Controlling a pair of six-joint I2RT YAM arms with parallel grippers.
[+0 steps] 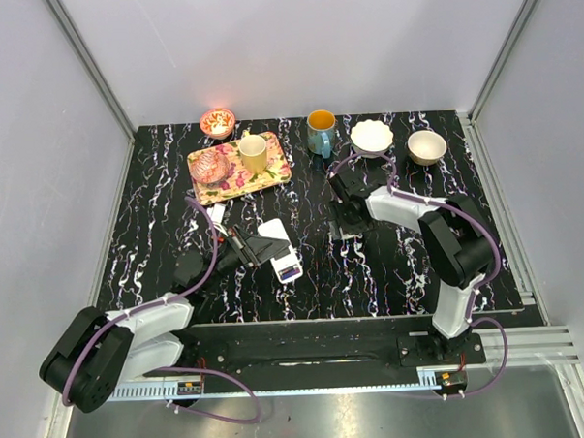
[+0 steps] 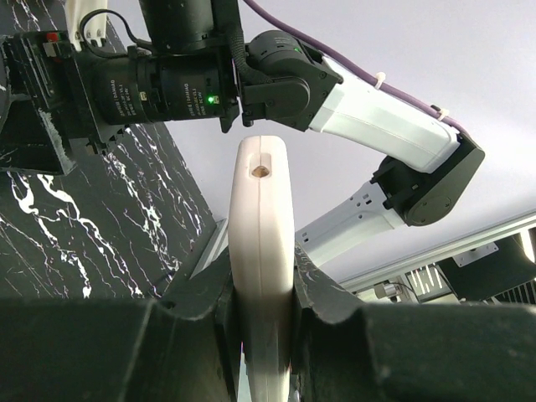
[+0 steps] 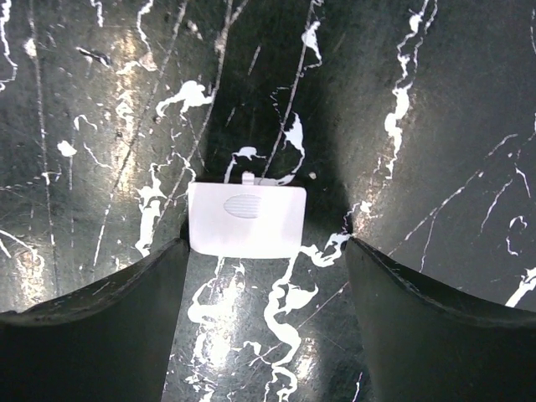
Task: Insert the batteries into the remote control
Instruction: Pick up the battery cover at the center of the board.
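Left wrist: remote control [image 2: 262, 209] clamped edge-on in left gripper [image 2: 262, 280]; right gripper [image 3: 266, 251] spread apart (white cover [image 3: 247, 219] between its fingers).

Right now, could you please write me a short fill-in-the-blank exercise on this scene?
The left tool is shut on the ___ remote control. The right tool, above the white cover, is ___. The yellow cup stands on the flowered ___.
Missing: white; open; tray.
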